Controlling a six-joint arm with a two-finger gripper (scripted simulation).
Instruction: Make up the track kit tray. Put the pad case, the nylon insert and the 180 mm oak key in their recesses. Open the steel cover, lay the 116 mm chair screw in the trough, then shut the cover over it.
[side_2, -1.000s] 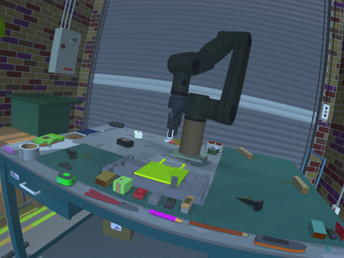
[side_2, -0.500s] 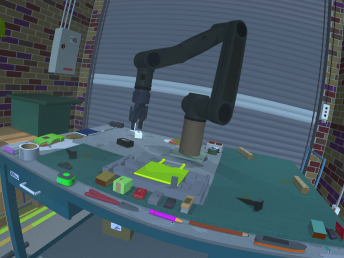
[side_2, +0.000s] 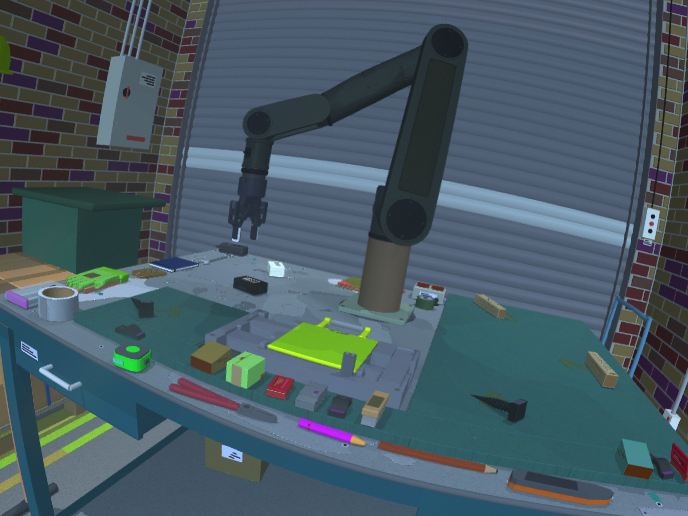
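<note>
The pad case (side_2: 233, 248), a small dark block, lies in front of the white nylon insert, and my open, empty gripper (side_2: 245, 234) hangs high above it. A second dark block lies further from the grey tray (side_2: 317, 350). The tray's lime-green cover (side_2: 323, 344) lies flat and shut. The black chair screw (side_2: 502, 405) lies on the green mat to the right. One oak key lies further right, another behind the screw.
A grey roller door stands behind the bench and my arm's base (side_2: 383, 277). Small boxes (side_2: 244, 369), red pliers (side_2: 217, 397) and pencils (side_2: 436, 457) line the front edge. A tape roll (side_2: 58, 302) and a green cabinet (side_2: 83, 225) are on the left.
</note>
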